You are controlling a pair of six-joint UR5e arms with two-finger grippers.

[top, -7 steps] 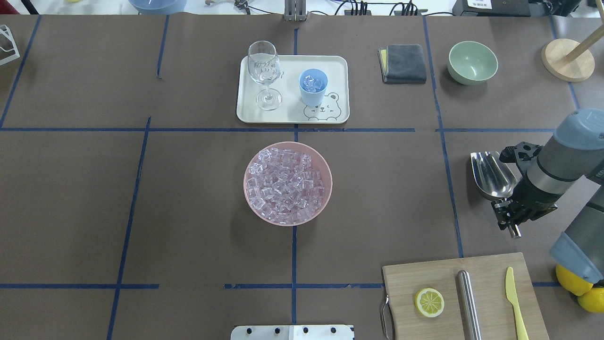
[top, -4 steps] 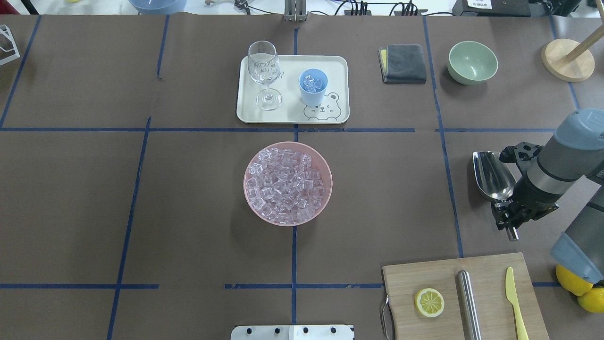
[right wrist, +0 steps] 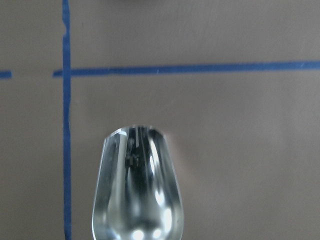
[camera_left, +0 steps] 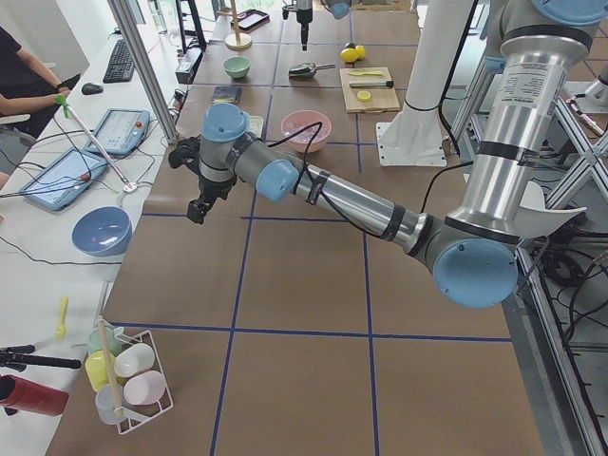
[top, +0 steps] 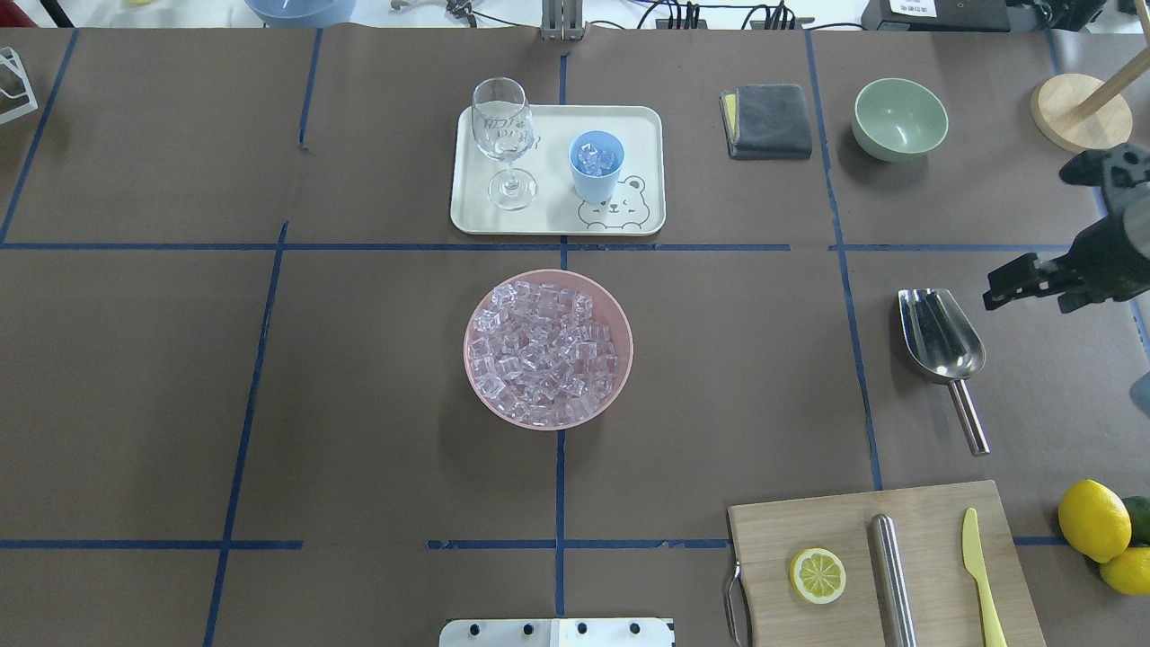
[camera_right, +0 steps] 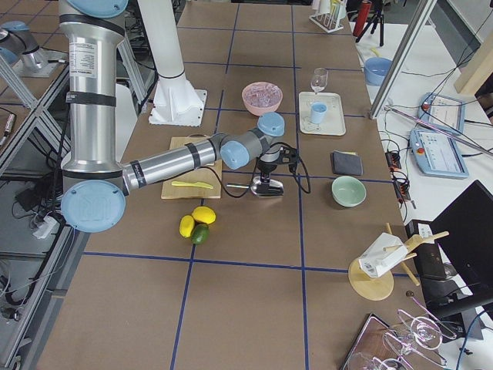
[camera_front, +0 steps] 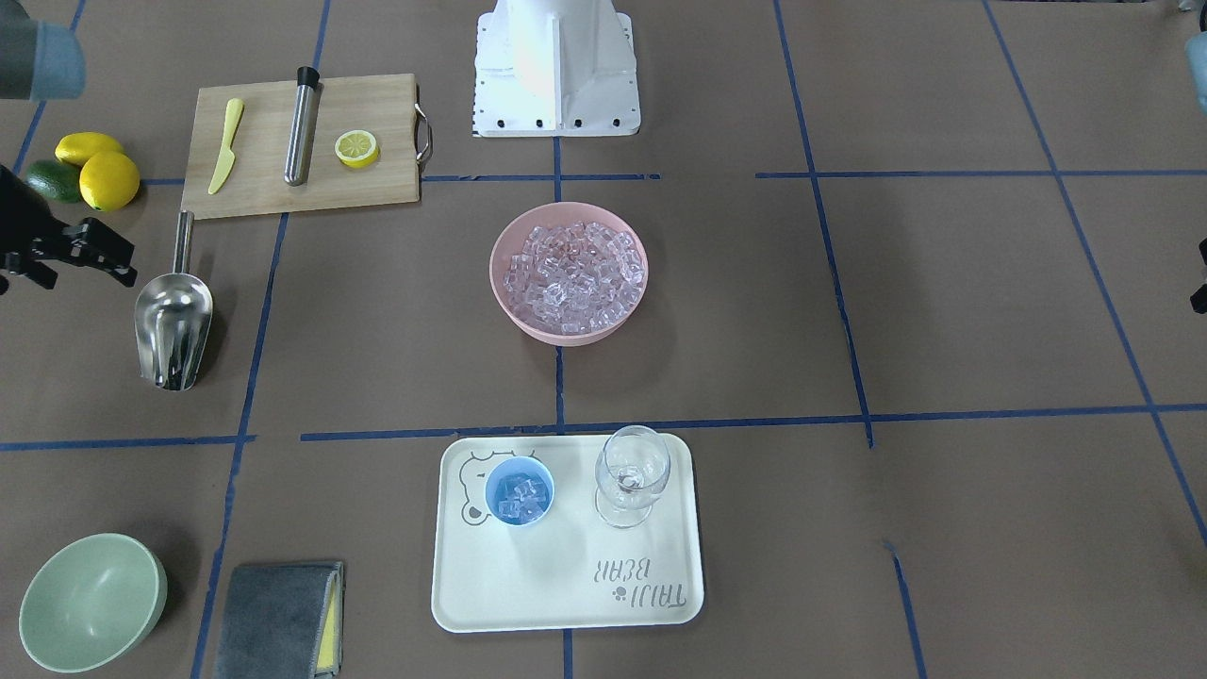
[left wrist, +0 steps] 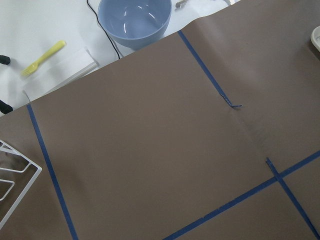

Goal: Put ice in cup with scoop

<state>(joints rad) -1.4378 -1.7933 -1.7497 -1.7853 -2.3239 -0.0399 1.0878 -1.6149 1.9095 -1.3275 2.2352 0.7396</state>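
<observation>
The ice [top: 544,350] is heaped in a pink bowl [top: 466,352] at the table's middle. A few cubes sit in the light-blue cup [top: 596,166] on the cream tray [top: 647,121]. The steel scoop [top: 939,341] lies flat on the table at the right, empty, its handle toward the robot. My right gripper [top: 1011,283] hangs above and just right of the scoop, open and holding nothing. The right wrist view looks straight down on the scoop [right wrist: 136,190]. My left gripper [camera_left: 195,209] shows only in the exterior left view, over bare table, and it is open.
A wine glass [top: 503,135] stands on the tray beside the cup. At the right are a grey cloth [top: 768,121], a green bowl [top: 900,119], a cutting board [top: 885,566] with a lemon half, steel cylinder and yellow knife, and lemons [top: 1092,521].
My right gripper let go of the scoop's handle, rose and pulled back to the far right. The scoop now lies free on the table.
</observation>
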